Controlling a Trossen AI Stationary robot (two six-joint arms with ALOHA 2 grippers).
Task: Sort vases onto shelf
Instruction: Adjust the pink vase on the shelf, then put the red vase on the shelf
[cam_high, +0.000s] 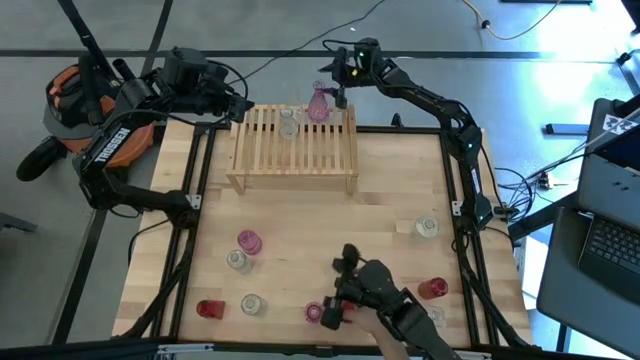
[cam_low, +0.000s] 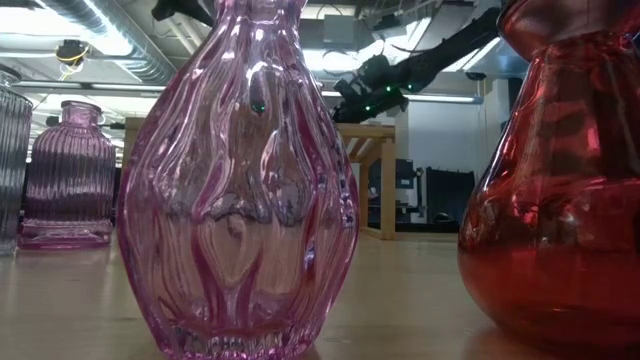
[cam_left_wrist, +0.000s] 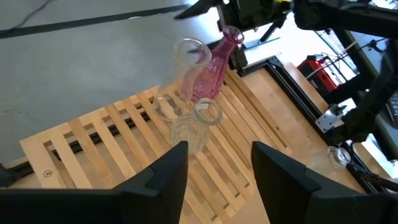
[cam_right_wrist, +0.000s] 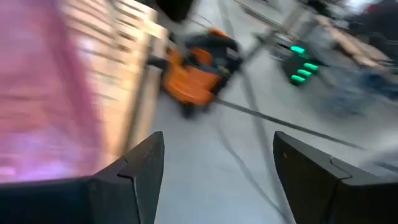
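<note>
Overhead, shelf (cam_high: 295, 150) beside right tool (cam_high: 335, 75)

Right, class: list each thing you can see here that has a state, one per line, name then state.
Shelf: standing on the table, holding three vases.
Pink slim-necked vase: upright at the shelf's far edge.
Clear vases: upright on the shelf slats.
Red vase: upright on the table.
Left gripper: open, above the shelf.
Right gripper: open, beside the pink slim-necked vase.
</note>
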